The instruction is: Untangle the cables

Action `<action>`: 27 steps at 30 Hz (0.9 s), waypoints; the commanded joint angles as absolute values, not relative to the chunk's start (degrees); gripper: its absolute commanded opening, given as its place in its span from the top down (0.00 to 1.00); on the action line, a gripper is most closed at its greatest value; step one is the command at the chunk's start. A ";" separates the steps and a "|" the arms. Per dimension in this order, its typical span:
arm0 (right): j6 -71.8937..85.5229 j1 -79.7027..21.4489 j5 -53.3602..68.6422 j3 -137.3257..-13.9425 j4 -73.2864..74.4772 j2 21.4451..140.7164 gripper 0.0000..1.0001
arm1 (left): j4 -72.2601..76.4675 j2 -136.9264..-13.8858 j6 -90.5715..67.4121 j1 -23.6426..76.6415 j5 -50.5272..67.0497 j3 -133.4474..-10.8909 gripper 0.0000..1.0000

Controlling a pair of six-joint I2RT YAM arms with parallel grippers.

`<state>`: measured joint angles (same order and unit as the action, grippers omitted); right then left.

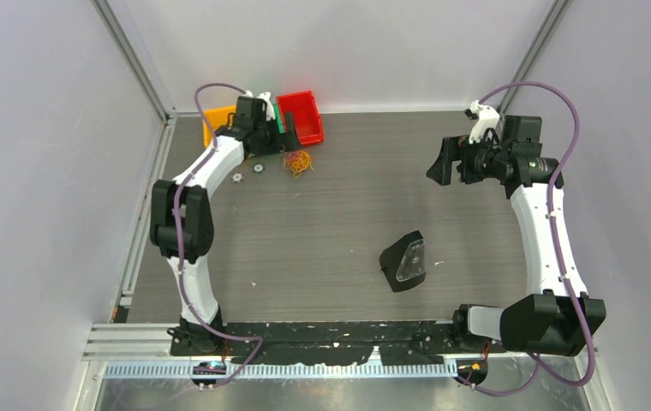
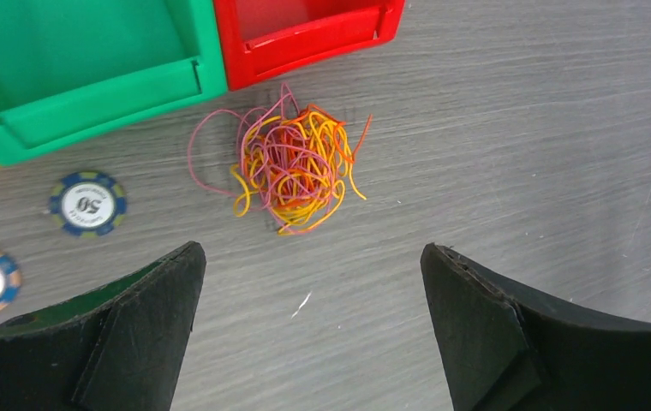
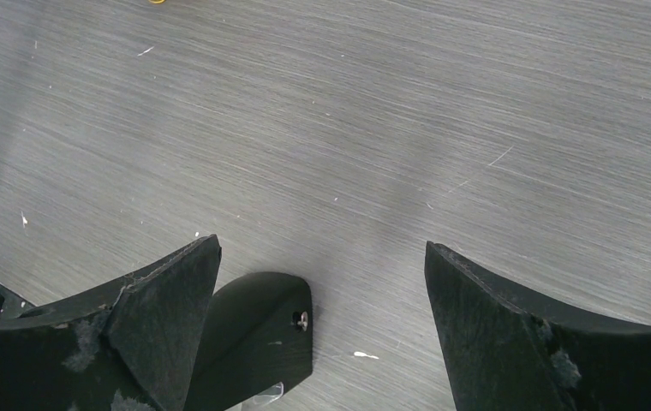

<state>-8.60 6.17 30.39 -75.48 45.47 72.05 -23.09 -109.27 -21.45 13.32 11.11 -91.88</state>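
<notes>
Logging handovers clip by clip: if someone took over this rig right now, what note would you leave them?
Left gripper: open, empty, poised over the cable tangle.
Right gripper: open, empty, over the table on the right side, far from the tangle.
Things: the tangle lies on the table beside the red bin; two poker chips lie to its left.
Done: nothing visible; the pink, yellow and orange strands are one knotted clump.
Left: grip the clump and draw the strands apart.
</notes>
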 commanded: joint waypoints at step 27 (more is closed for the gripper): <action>-1.58 -0.79 41.79 -86.79 41.89 74.46 0.05 | -19.11 -97.88 -28.78 14.40 27.44 -84.71 1.00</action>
